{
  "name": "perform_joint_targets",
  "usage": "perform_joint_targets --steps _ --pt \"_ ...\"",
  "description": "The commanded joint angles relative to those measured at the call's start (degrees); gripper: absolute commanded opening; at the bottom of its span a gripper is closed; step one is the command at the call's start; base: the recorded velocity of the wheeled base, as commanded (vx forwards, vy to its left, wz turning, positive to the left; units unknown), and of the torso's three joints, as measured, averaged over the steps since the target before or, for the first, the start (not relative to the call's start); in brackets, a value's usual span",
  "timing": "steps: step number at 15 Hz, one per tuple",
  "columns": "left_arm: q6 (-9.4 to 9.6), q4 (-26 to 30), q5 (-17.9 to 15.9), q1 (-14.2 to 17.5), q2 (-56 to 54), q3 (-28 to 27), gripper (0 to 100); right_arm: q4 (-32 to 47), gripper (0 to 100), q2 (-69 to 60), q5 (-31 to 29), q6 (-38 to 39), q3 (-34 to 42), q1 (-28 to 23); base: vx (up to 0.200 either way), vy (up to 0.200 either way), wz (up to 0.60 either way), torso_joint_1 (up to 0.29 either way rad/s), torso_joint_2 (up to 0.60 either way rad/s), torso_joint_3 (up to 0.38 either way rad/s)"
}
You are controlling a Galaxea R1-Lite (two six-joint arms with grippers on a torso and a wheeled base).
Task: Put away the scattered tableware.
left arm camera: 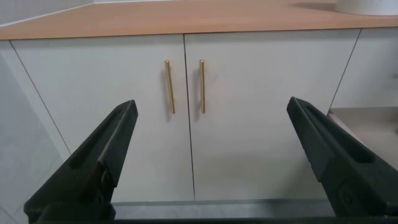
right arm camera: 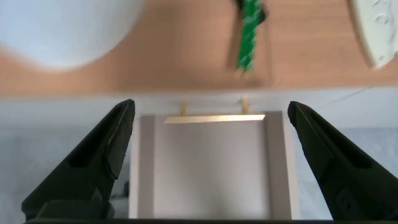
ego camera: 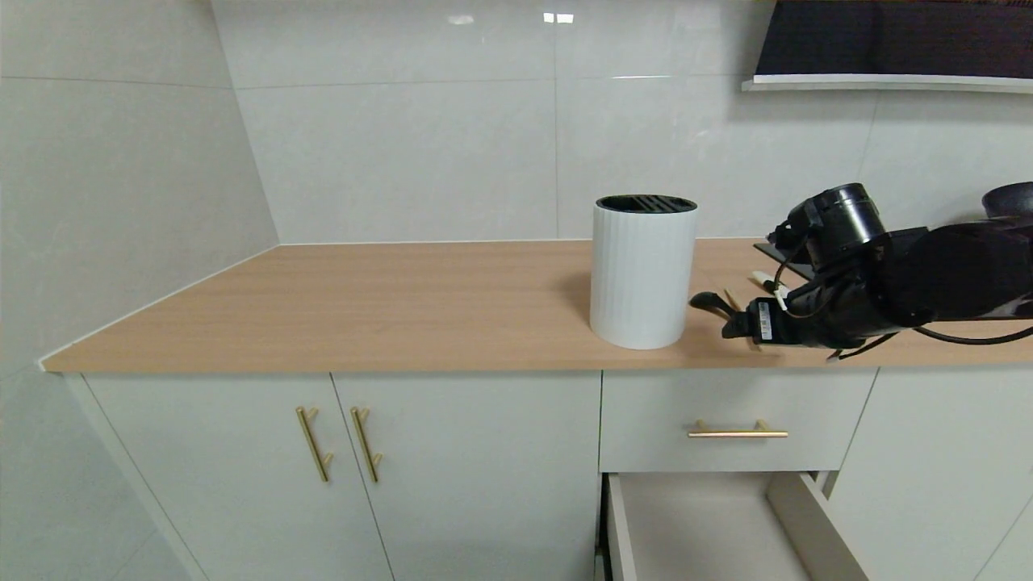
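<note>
A white ribbed utensil holder (ego camera: 643, 270) with a black slotted top stands on the wooden counter (ego camera: 363, 307). My right gripper (ego camera: 717, 315) hovers open just right of it, at the counter's front edge. In the right wrist view the right gripper (right arm camera: 211, 112) holds nothing; beyond it a thin green-patterned utensil (right arm camera: 247, 37) lies on the counter between the holder (right arm camera: 62, 31) and a white riveted handle (right arm camera: 373, 31). A thin wooden stick (ego camera: 733, 300) and a white-handled item (ego camera: 767, 281) lie behind the gripper. My left gripper (left arm camera: 211, 109) is open and empty, low in front of the cabinet doors.
Below the right gripper a drawer (ego camera: 702, 524) stands pulled out; above it is a closed drawer with a gold handle (ego camera: 737, 432). Two cabinet doors with gold handles (left arm camera: 185, 86) face the left gripper. Tiled walls bound the counter at the back and left.
</note>
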Motion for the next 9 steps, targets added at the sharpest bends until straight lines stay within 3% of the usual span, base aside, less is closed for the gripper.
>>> perform_joint_targets --steps 1,4,9 --pt "0.02 0.0 0.0 0.1 0.0 0.0 100 -2.5 100 4.4 -1.0 0.1 -0.4 -0.8 0.000 0.000 0.00 0.000 0.00 0.000" --pt "0.02 0.0 0.0 0.1 0.0 0.0 100 -6.5 100 6.2 -4.3 0.3 -0.4 -1.9 0.000 0.000 0.00 0.000 0.00 0.000" --pt "0.02 0.0 0.0 0.1 0.0 0.0 100 -6.8 100 7.3 -4.4 0.8 -1.1 -2.6 0.000 0.000 0.00 0.000 0.00 0.000"
